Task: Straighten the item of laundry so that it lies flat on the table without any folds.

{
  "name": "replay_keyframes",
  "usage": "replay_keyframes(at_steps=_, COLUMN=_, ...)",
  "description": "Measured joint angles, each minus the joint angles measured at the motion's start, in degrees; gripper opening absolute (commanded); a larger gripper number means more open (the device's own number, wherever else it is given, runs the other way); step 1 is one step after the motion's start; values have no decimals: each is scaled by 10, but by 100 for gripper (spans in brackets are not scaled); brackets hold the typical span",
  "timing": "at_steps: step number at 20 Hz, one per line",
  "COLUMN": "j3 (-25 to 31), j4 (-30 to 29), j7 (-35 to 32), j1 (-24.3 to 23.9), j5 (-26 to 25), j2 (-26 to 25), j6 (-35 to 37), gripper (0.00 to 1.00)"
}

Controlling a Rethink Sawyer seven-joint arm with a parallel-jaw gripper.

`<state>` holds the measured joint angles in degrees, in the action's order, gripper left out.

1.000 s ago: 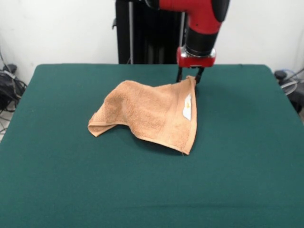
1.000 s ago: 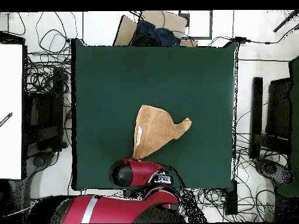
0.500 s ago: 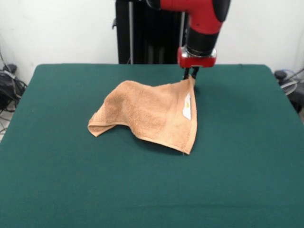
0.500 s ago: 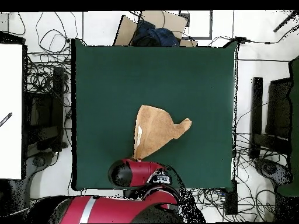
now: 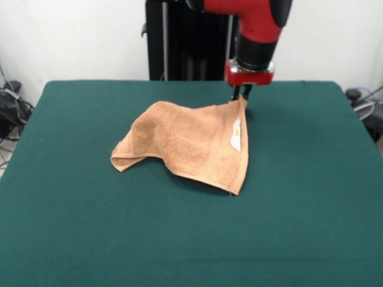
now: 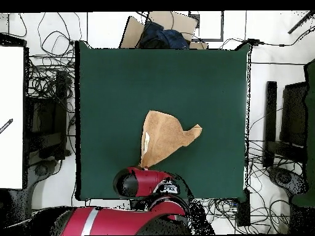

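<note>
Here the hand [image 5: 242,95] pinches 1 raised corner of the folded towel [image 5: 191,143] above the table [image 5: 299,227].

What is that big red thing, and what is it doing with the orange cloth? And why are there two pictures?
The red thing is a robot arm. At its end is a gripper, a bit like two fingers that pinch. It is shut on one corner of the towel, an orange-tan cloth with a small white label on it. The pinched corner is lifted a little, while the rest of the towel lies crumpled and folded on the green table.

There are two pictures because two cameras look at the same moment. One stands across the table and faces the robot. The other hangs above and looks straight down, so there you see the top of the red arm, the towel as a funny shape and the whole table, with lots of cables on the floor around it.
</note>
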<state>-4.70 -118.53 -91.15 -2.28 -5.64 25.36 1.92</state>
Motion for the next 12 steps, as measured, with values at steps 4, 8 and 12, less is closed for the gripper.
replay_keyframes(at_steps=4, j3=0, j4=-4, j7=0, j1=18, j5=13, j2=17, j6=2, gripper=0)
replay_keyframes(at_steps=8, j3=1, j4=-10, j7=0, j1=38, j5=33, j2=54, j6=15, gripper=0)
replay_keyframes(at_steps=12, j3=5, j4=-11, j7=0, j1=40, j5=44, j2=81, j6=29, gripper=0)
